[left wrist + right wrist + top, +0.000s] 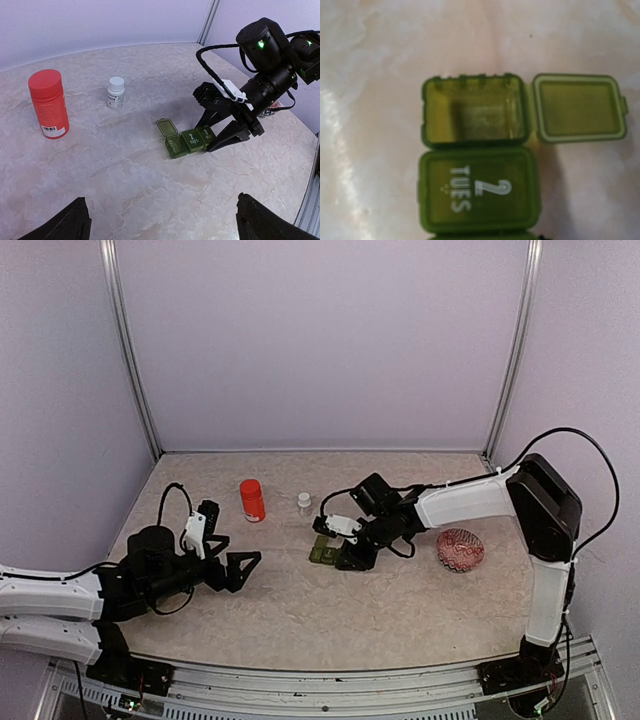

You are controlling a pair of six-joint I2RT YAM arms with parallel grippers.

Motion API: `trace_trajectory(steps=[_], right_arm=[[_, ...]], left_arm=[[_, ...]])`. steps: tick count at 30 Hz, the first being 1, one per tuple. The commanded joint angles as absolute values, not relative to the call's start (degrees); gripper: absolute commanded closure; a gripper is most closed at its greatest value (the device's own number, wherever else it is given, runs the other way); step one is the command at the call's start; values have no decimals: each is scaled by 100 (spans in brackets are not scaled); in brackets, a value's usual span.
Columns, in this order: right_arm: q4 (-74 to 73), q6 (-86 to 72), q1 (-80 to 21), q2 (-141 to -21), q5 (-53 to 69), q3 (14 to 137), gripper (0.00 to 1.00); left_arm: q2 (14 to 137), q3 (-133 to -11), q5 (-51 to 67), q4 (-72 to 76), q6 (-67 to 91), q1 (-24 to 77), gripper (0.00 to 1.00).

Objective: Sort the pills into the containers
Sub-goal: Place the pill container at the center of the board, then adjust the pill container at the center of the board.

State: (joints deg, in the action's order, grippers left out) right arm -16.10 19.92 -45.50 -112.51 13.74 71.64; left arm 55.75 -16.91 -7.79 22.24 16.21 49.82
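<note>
The containers, a dark green strip of joined compartments, lie mid-table. The first compartment stands open and empty, its lid flipped back. The lid marked "2 TUES" is down. My right gripper is low over the third compartment, a finger against each of its sides; its fingers are cut off in the right wrist view. My left gripper hovers open well to the left of the strip, nothing between its fingers. No pills show.
A red cylindrical bottle and a small white capped bottle stand behind the strip. A pink patterned bowl sits right of the right gripper, its contents unclear. Walls close the back and sides.
</note>
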Motion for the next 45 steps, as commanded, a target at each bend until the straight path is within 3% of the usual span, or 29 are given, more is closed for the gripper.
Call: trace_trajectory(steps=[1,7,18,26,38,45], right_arm=[[-1463,2065,-4475,-11479,1336,7428,62],[-1558,2083,-4454,-11638,1253,7526,46],[-1838,2067,-4430,-11638,575,7502,25],[-1685,1822,-4300,-11549,325,7402,0],[-1233,1251,-3757,-11674,613,7586,0],[-1463,997,-3647,-11819,422,8028,0]], left_arm=[[5419,-1564,-832,2486,1482,4920,1],[5286,-1384,-751,2605,1459,4805,1],[5229,-1318,-592,2687,1507,4686,1],[5256,-1409,-566,2643,1522,4643,1],[5337,-1803,-1204,2259,1744,4619,1],[5883,-2783,-1937,1469,1732,4443,1]])
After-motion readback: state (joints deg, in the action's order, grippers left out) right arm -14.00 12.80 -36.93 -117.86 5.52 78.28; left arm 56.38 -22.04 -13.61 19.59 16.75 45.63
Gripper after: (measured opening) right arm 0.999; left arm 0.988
